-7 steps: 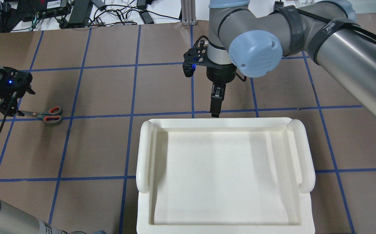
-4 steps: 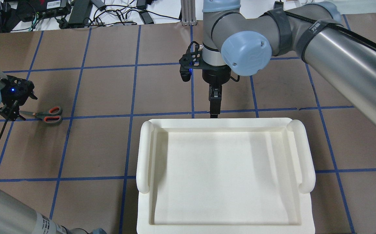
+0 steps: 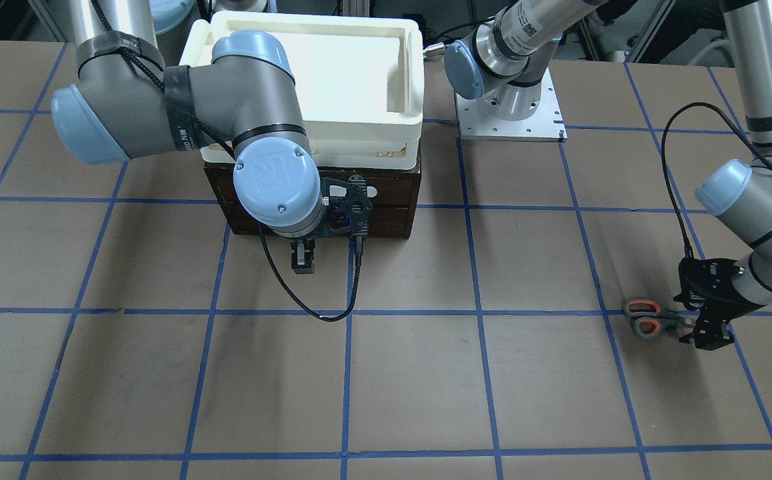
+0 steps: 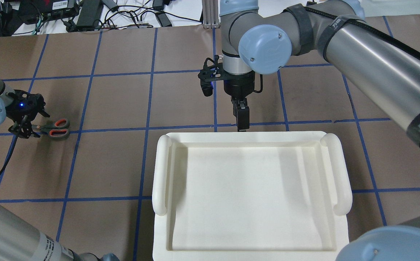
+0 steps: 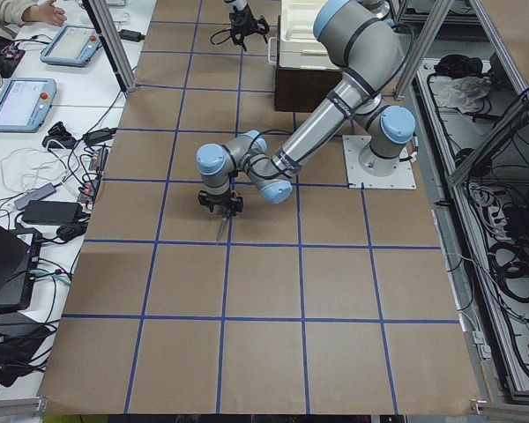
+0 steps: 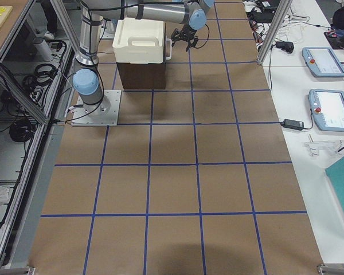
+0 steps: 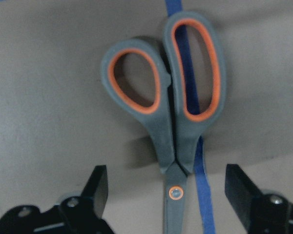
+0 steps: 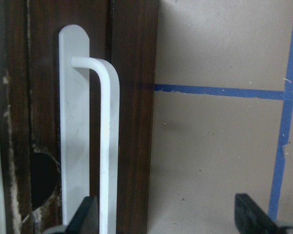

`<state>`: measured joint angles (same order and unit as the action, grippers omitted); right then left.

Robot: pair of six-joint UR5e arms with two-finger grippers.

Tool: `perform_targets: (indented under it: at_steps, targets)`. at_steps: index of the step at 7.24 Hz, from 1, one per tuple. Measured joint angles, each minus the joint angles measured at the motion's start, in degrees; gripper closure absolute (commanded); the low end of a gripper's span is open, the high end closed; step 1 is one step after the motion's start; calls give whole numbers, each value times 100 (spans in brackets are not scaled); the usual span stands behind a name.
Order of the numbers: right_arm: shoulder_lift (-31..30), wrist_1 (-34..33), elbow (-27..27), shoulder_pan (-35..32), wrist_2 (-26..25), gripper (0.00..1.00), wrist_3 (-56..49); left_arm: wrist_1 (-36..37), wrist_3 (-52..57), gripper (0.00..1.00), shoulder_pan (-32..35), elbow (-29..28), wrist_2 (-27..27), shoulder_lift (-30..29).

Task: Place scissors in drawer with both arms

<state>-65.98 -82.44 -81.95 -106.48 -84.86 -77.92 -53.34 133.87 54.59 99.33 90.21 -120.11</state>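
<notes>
A table (image 4: 123, 101) covered in brown paper and ruled into squares with blue tape fills the views, with cables and power bricks (image 4: 86, 14) along its far edge.

The scissors (image 4: 53, 128) lie flat and closed near the table's left end, on a tape line, with the orange-lined handles toward the middle of the table and the blades toward the end edge. The left gripper (image 4: 24, 129) is low over them. In its wrist view the two fingers (image 7: 98, 187) stand wide apart on either side of the pivot, touching neither blade nor handle.

Well apart from them, the drawer (image 3: 393, 200) sits against the robot's edge of the table in a dark brown box, its front shut. A cream-white tray (image 4: 340, 170) rests on top of the box. The right gripper (image 4: 241, 117) points down in front of the drawer face. Its fingers (image 8: 85, 217) are spread, and the white bar handle (image 8: 109, 146) lies between them, close to one finger. Whether that finger touches the bar cannot be told.
</notes>
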Motion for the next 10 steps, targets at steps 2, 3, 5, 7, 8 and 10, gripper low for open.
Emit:
perform_targets:
  at_steps: [2, 3, 5, 7, 8, 10]
  targets:
    - [-11, -19, -232, -59, -28, 13, 145, -39, 24, 32, -153, 11, -9, -41]
    - [-20, -40, -304, -86, -45, 20, 220, -43, 28, 32, -175, 14, -11, -50]
    - [-27, -52, -362, -105, -68, 34, 270, -43, -14, 32, -174, 5, -10, -53]
    - [-24, -93, -372, -109, -76, 34, 271, -39, -69, 30, -123, -5, -39, -59]
    - [-16, -143, -368, -109, -85, 34, 257, -42, -122, 30, -105, -2, -92, -67]
    - [7, -231, -318, -109, -156, 35, 178, -53, -210, 30, -92, 40, -128, -71]
